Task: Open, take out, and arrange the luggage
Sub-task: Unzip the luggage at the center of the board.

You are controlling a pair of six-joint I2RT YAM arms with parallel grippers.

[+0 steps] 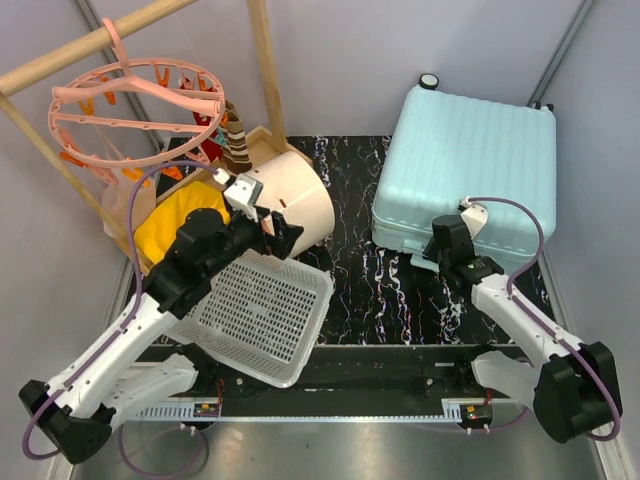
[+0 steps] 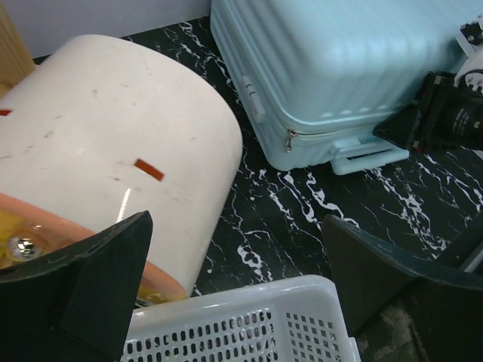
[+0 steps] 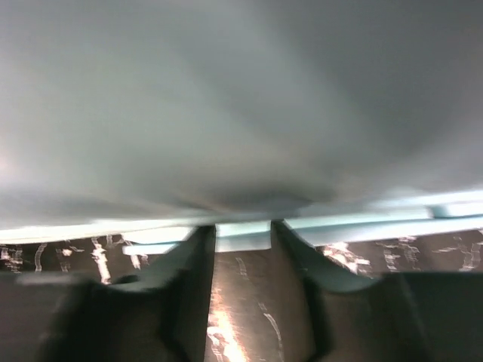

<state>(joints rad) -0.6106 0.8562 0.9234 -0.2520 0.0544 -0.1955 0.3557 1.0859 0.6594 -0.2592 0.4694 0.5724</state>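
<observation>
Overhead view of a black, white-veined table. The luggage, a pale mint-blue hard-shell suitcase with ribbed sides, lies flat and closed at the far right. Its wheels are at the far end, so its long axis seems to run away from the arms, with a handle on the near edge.

The right arm is much the nearer. The right gripper is pressed up to that near edge, with the suitcase directly ahead of its fingers and filling the wrist view. The two dark fingers are drawn partway together on either side of a narrow pale strip, probably the handle. That view is blurred, so it cannot be told whether they pinch it.

The left gripper hangs well apart from the suitcase, fingers spread wide with nothing between them, over a white perforated plastic basket and beside a smooth, rounded cream box with an orange rim.

From the left wrist, a metal zip pull shows at the suitcase's near corner on a closed seam. Opening likely depends on reaching it.
</observation>
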